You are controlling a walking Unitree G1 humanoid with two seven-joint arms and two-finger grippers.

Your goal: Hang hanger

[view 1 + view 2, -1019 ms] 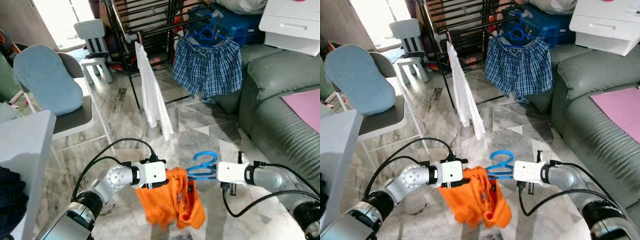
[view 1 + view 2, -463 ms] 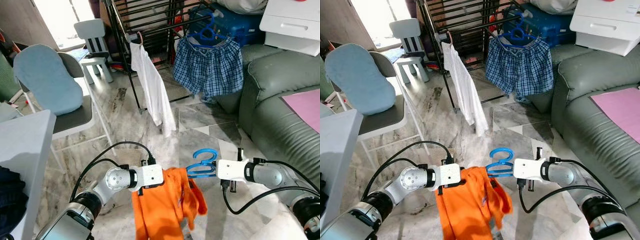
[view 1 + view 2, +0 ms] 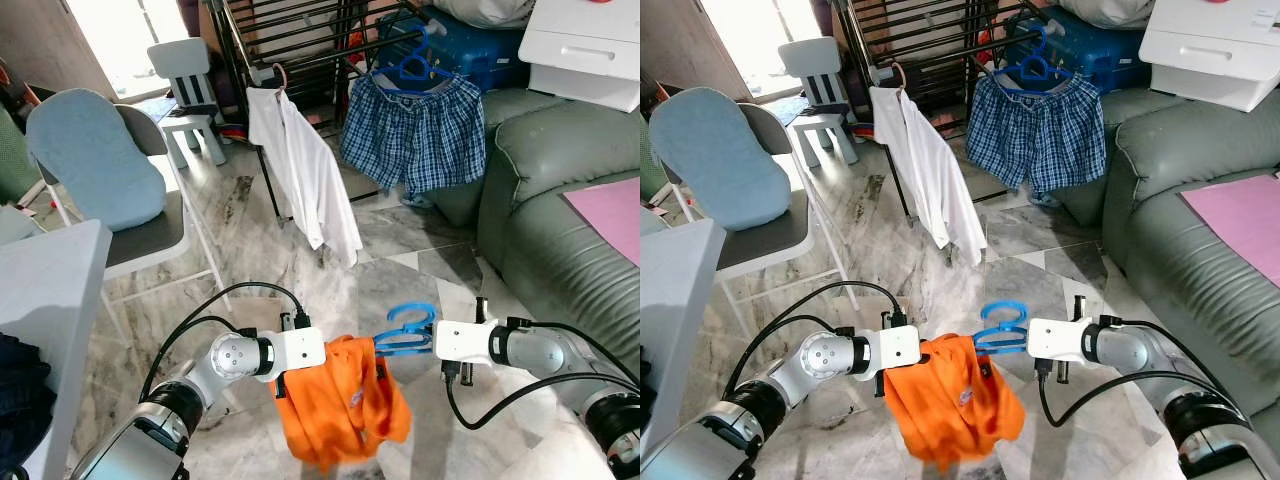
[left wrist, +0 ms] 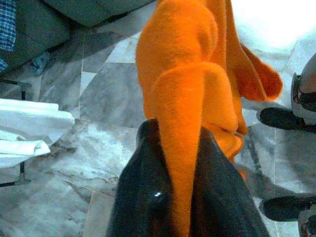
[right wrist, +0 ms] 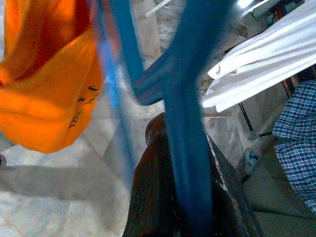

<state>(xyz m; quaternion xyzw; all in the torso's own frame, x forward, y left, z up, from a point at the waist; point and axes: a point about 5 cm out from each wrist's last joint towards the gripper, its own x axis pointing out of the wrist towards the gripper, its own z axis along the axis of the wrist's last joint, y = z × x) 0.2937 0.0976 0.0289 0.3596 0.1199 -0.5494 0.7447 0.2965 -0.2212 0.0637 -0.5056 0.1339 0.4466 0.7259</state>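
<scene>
Left tool [image 3: 322, 352] was clamped on a fold of the orange shirt [image 3: 345, 405], and the right tool [image 3: 412, 341] was pinched onto the blue hanger [image 3: 403, 328], both held low over the marble floor [image 3: 300, 270]. Compared with half a second back, the shirt had bunched up shorter and swung under the hanger, and the white shirt [image 3: 300, 170] on the drying rack [image 3: 290, 40] had fanned out wider, so I'd guess the garment wasn't settled on the hanger yet and the rack was well apart from it.

Right eye view: same deal, with plaid shorts [image 3: 1037, 125] on their own blue hanger up on the rack, next to the green leather sofa [image 3: 1180, 200].

Left wrist view: fuzzy, fleecy orange cloth squeezed between the black fingers [image 4: 148, 197], hanging in soft lumps.

Right wrist view: smooth, thin plastic hanger, curved and blurry, gripped between that tool's fingers [image 5: 148, 207].
</scene>
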